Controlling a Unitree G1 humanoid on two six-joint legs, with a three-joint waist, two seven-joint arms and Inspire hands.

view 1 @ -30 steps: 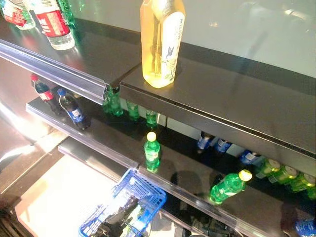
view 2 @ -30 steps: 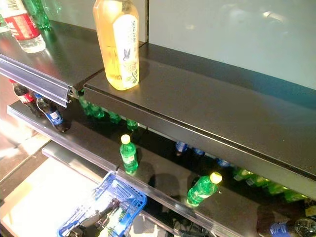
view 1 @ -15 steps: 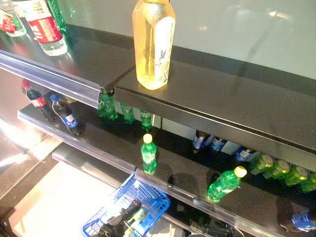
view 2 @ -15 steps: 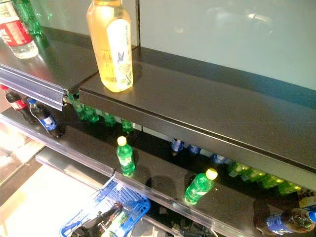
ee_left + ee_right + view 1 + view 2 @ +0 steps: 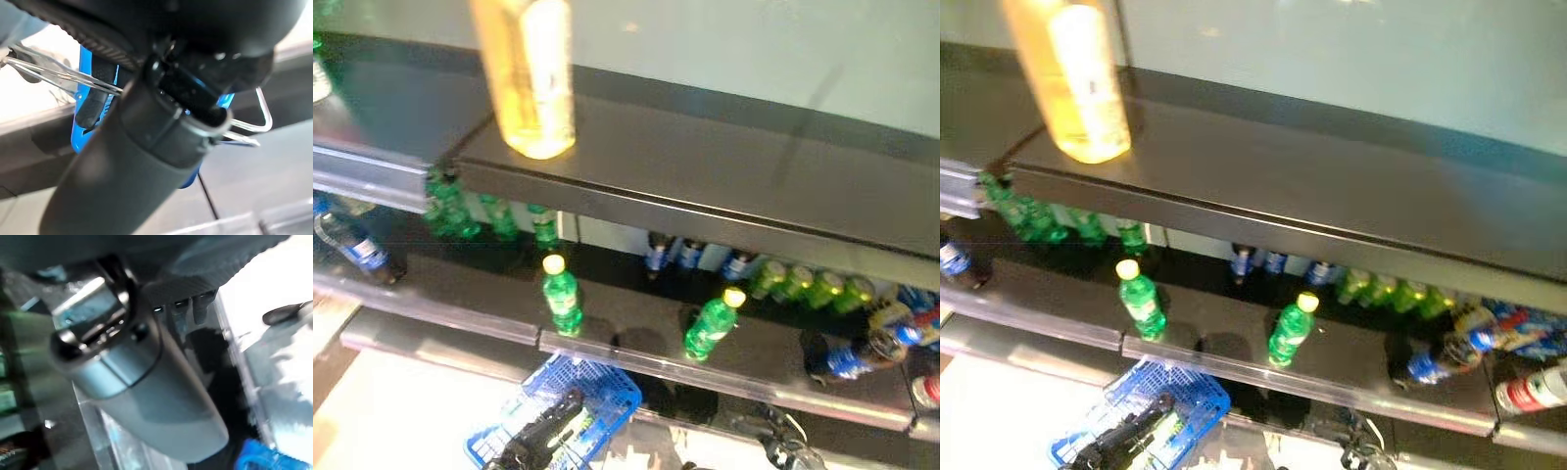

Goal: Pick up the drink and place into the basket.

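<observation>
Blue basket (image 5: 607, 397) seen nearest, low by floor, left hand (image 5: 543, 436) dark at its handle; fingers closed on it. Right hand (image 5: 146, 396) shown low by shelf edge, right of basket, fingers open.

Green drink bottles (image 5: 560, 294) (image 5: 710, 326) stood on middle shelf (image 5: 636, 343), none grasped. Yellow bottle (image 5: 530, 73) placed near, on top shelf (image 5: 724, 186).

Risk judged: neighbouring bottles toppled by a reach; basket swung into shelf edge.

Labels: no writing legible.

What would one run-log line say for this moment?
left hand: at blue basket, grip closed | right hand: right of basket, open | yellow drink: top shelf | stage: drink not picked
</observation>
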